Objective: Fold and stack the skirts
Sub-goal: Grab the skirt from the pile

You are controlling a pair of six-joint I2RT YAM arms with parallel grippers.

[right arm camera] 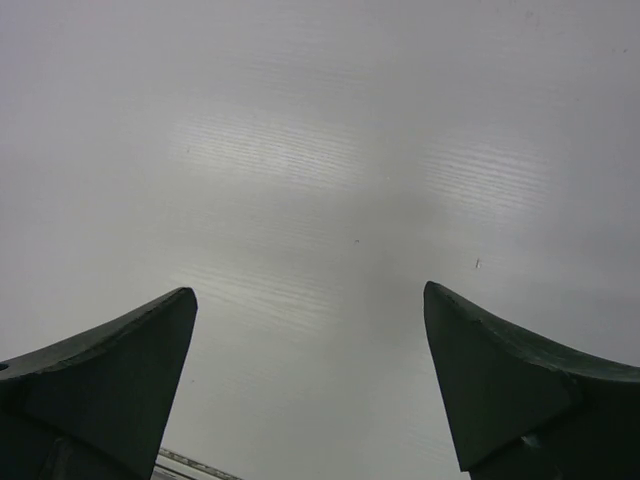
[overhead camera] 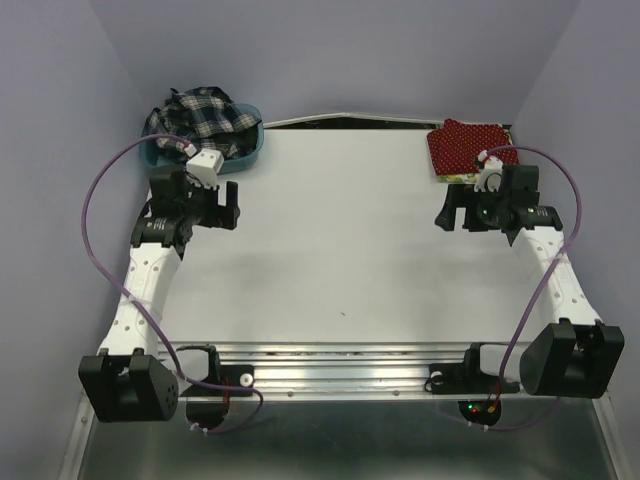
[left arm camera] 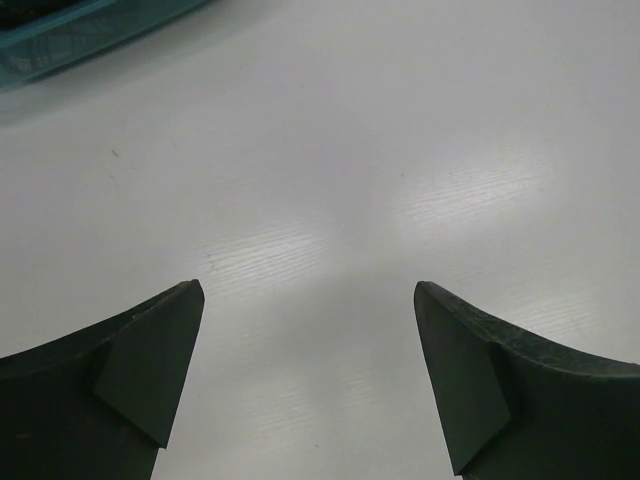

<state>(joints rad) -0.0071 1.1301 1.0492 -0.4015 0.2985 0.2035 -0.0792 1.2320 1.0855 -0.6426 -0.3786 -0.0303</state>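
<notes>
The plaid skirt [overhead camera: 205,118] lies bunched in the teal tub [overhead camera: 252,150] at the table's far left. The red dotted skirt [overhead camera: 462,145] lies folded at the far right corner, with a yellowish patterned edge [overhead camera: 447,179] showing under its near side. My left gripper [overhead camera: 231,205] is open and empty, just in front of the tub's near side, over bare table. My right gripper [overhead camera: 453,211] is open and empty, in front of the red skirt. In the left wrist view my gripper [left arm camera: 310,375] has only table between its fingers; the right wrist view [right arm camera: 310,385] shows the same.
The white table [overhead camera: 340,260] is walled by purple panels at the back and sides. A corner of the tub [left arm camera: 70,35] shows at the top left of the left wrist view. Purple cables loop from both arms. The arm bases stand at the near edge.
</notes>
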